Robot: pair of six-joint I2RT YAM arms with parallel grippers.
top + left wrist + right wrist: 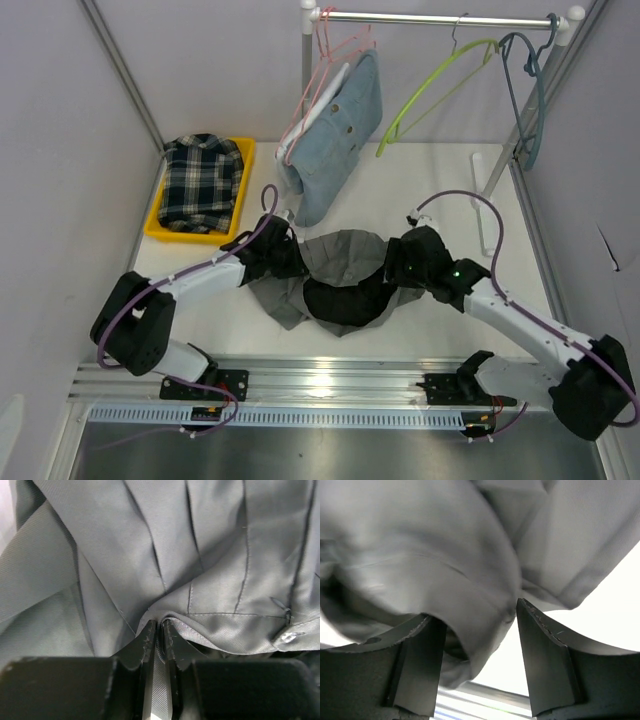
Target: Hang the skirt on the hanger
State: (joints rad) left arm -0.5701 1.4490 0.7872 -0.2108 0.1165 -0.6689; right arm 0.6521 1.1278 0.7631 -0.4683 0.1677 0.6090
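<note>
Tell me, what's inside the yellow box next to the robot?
A folded plaid cloth fills the yellow box. Anything beneath it, and the box's floor, is hidden.

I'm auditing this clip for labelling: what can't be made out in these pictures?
- Top view: fingertips of the left gripper and right gripper hidden by their wrists and the skirt.
- Right wrist view: skirt blurred, waistband unreadable.
- Left wrist view: skirt fills the frame, hiding everything beyond.

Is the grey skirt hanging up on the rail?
No, the grey skirt lies bunched on the table, not on the rail.
</note>
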